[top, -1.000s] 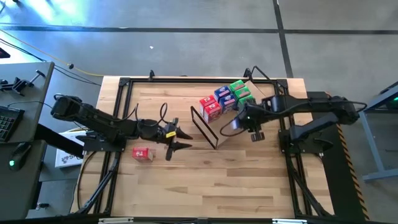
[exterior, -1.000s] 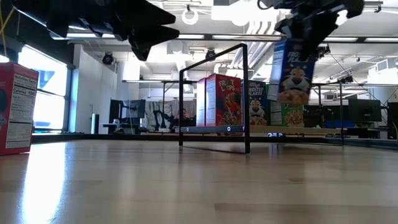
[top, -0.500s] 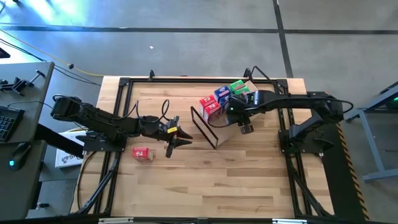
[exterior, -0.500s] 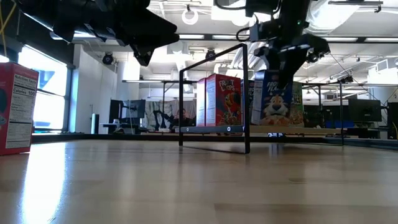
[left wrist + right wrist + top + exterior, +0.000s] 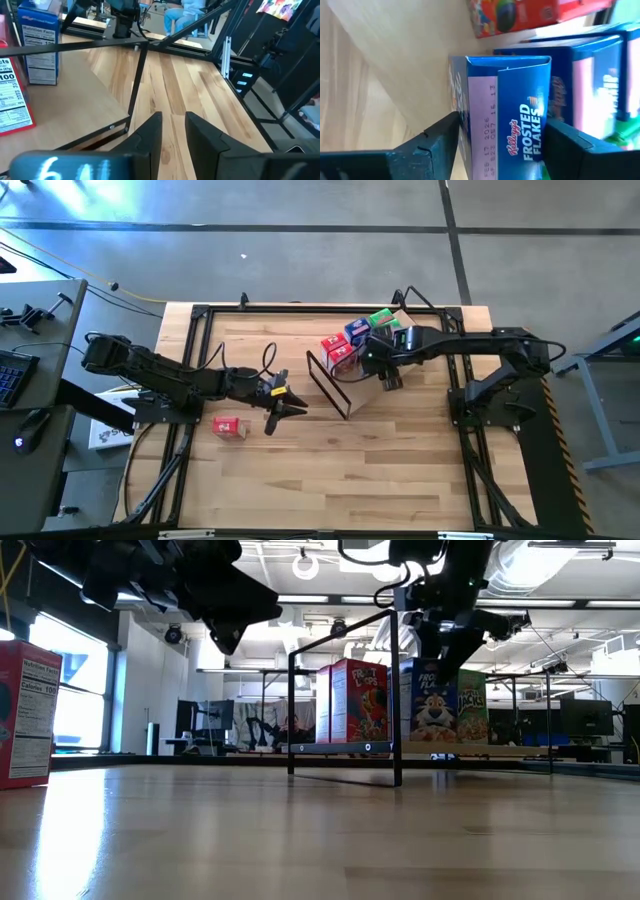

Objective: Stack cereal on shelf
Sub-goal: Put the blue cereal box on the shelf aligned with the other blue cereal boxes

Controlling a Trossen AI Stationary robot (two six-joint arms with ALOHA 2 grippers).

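The left arm stretches low across the bench, its left claw nearly pressed together and empty, hovering right of a lone red cereal box. The right arm reaches left over the shelf; the right claw straddles a blue cereal box, fingers spread slightly off its sides.

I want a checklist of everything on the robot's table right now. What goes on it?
Surface: light wooden table, bare in front.
Job's things: red, blue and green cereal boxes lined up on the slanted shelf; one red box apart on the table.
Clutter: nothing seen.
Grippers: right gripper, fingers either side of a Frosted Flakes box at the shelf; left gripper empty, above the table near the lone red box.
Cables: black cable looping on the left arm.
Surroundings: grey floor, desk with keyboard.
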